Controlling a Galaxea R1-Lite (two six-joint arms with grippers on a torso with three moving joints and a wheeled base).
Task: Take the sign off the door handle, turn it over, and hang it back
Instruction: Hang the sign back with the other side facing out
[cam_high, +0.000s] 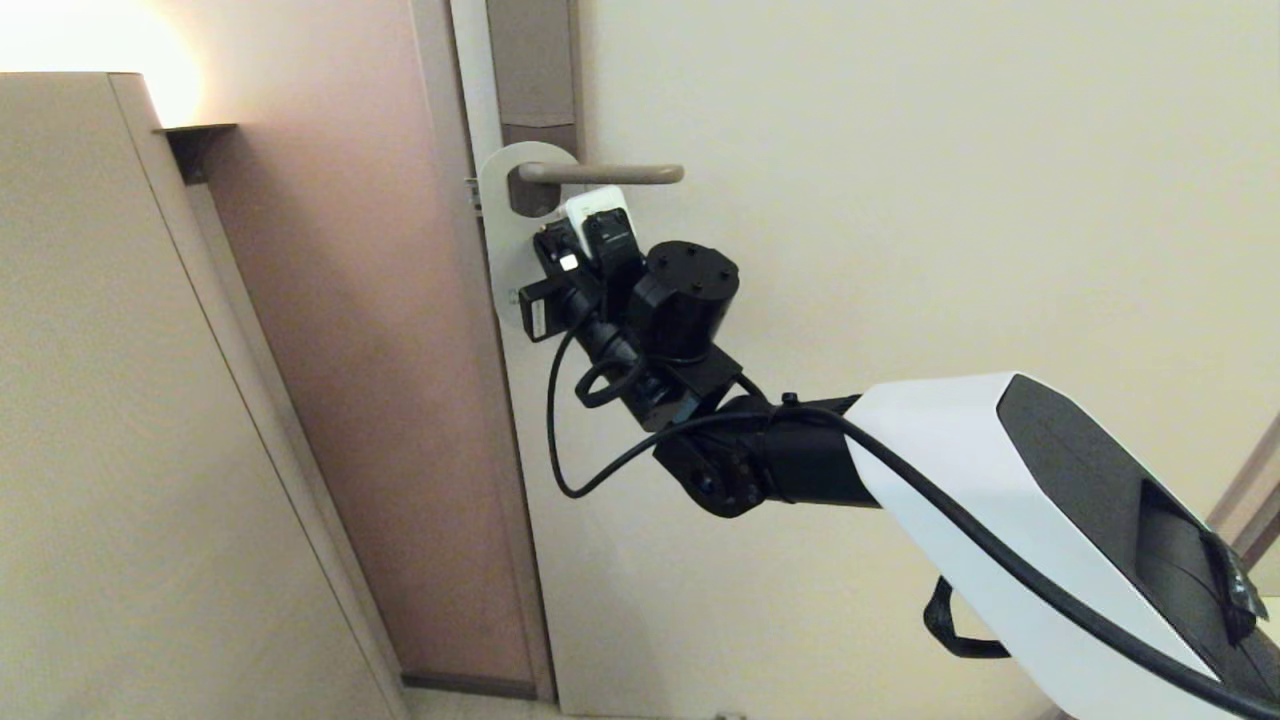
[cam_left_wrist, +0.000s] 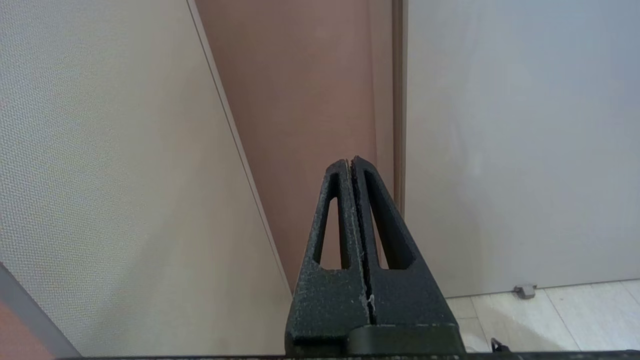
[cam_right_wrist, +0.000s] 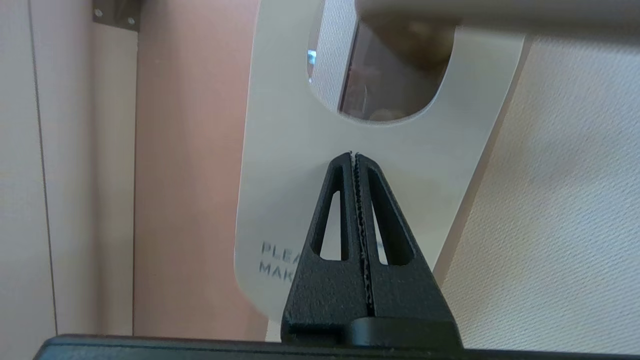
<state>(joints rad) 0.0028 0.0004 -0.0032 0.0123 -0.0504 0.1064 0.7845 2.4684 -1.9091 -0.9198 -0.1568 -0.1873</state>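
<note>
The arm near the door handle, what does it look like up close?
The right arm has a glossy white shell with a black panel, then black joints and a looping black cable. Its claw is two matte black, tapered fingers with long slots.

The sign (cam_right_wrist: 300, 165) looked like smooth, matt white card. The door handle (cam_high: 610, 173) was satin beige metal. The right tool's fingers (cam_right_wrist: 345, 280) were coarse, grainy black plastic, and the door (cam_high: 950, 200) showed a fine woven-looking texture.
</note>
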